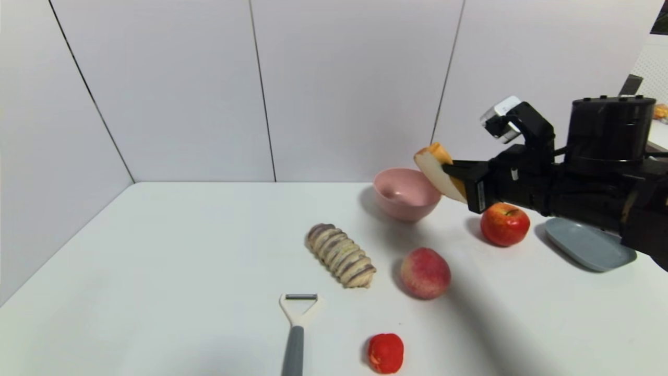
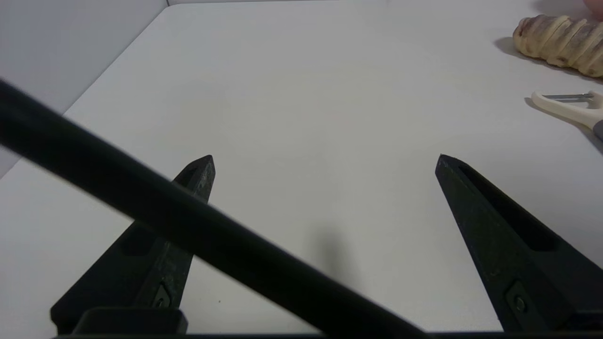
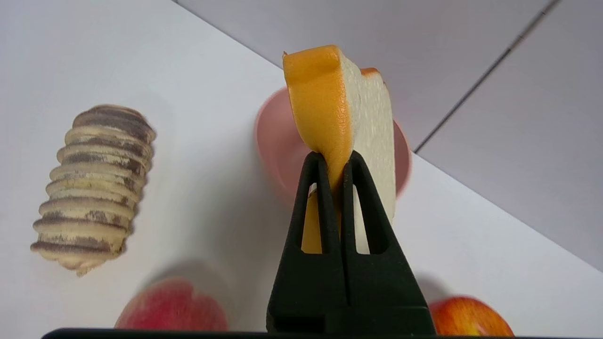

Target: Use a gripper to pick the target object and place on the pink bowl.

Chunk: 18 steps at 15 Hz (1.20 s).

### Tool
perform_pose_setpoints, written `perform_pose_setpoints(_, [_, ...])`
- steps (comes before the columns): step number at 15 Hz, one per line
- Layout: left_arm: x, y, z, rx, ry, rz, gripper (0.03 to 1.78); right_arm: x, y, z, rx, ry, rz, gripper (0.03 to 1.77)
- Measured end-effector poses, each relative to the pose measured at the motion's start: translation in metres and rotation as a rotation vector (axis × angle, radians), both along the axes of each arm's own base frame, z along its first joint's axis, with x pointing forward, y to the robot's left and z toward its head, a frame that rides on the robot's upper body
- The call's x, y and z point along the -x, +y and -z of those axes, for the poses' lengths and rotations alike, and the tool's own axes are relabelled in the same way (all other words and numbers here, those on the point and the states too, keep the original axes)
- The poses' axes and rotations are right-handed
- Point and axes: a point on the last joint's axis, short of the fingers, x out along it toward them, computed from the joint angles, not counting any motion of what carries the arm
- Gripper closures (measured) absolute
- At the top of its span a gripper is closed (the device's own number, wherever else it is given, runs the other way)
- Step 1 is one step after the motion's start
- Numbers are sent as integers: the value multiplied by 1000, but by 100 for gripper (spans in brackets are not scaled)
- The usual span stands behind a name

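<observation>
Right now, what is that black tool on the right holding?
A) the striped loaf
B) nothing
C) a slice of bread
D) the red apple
C: the right tool is pinched shut on the bread, lifted beside the pink bowl, while the apple and loaf lie on the table.

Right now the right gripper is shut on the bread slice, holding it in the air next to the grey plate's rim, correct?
Not quite. The right gripper is shut on the bread slice and holds it in the air, but next to the pink bowl, not the grey plate. The head view shows the slice at the bowl's rim, with the plate further to the right behind the arm.
</observation>
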Motion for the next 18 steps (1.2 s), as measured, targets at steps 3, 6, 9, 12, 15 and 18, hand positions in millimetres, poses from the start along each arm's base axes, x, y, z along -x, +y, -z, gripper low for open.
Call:
perform_pose_setpoints(3, [0, 0, 0, 0, 0, 0, 12, -27, 12, 0, 7, -14, -31, 174])
perform_pose_setpoints(6, [0, 0, 0, 0, 0, 0, 12, -54, 20, 5, 29, -30, -73, 174])
perform_pose_setpoints(9, [0, 0, 0, 0, 0, 0, 12, -66, 19, 17, 74, 4, -75, 174])
perform_pose_setpoints(12, [0, 0, 0, 0, 0, 0, 12, -68, 15, 24, 119, 45, -74, 174])
perform_pose_setpoints(15, [0, 0, 0, 0, 0, 0, 12, -69, 13, 28, 139, 59, -76, 174])
perform_pose_setpoints(18, [0, 0, 0, 0, 0, 0, 12, -69, 14, 27, 138, 55, -81, 124])
